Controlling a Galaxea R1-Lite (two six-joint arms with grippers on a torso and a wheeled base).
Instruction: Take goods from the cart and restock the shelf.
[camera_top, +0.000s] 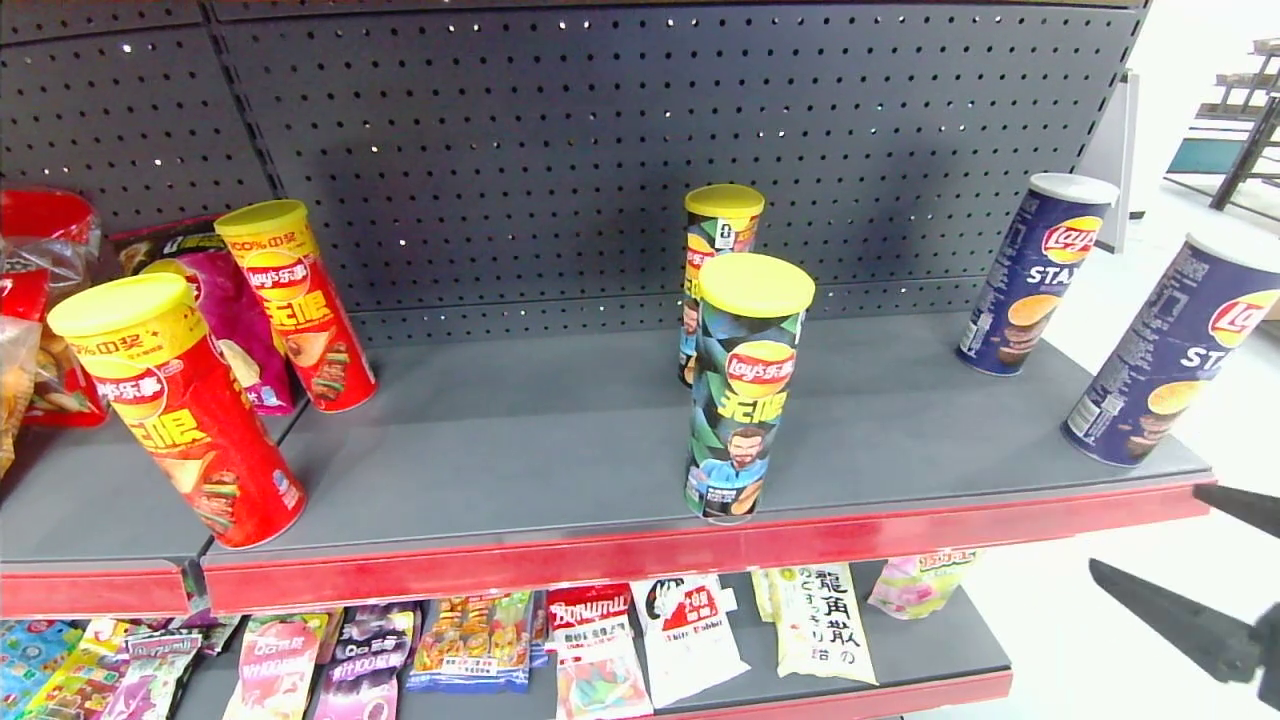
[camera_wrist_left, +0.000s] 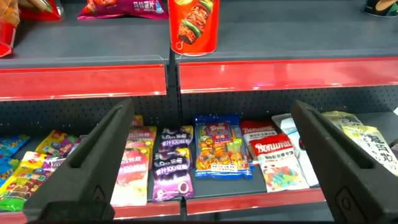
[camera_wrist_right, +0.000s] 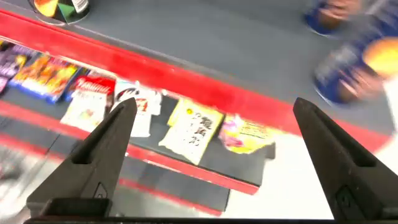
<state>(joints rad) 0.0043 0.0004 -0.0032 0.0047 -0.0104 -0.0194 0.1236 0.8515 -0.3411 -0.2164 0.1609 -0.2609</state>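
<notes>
Here, green can (camera_top: 745, 390) at shelf (camera_top: 520, 440) front, red cans (camera_top: 180, 410) left, blue cans (camera_top: 1035, 275) right.

Red chip cans (camera_top: 175, 410), yellow-lidded patterned cans (camera_top: 745, 385) and navy cans (camera_top: 1035, 275) are standing upright in pairs on the grey shelf (camera_top: 520, 440).

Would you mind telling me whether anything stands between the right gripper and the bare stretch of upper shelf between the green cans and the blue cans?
Nothing visible does. The right gripper, open and empty, sits below the front right corner of the upper shelf; only the nearer blue can stands close beside that path.
</notes>
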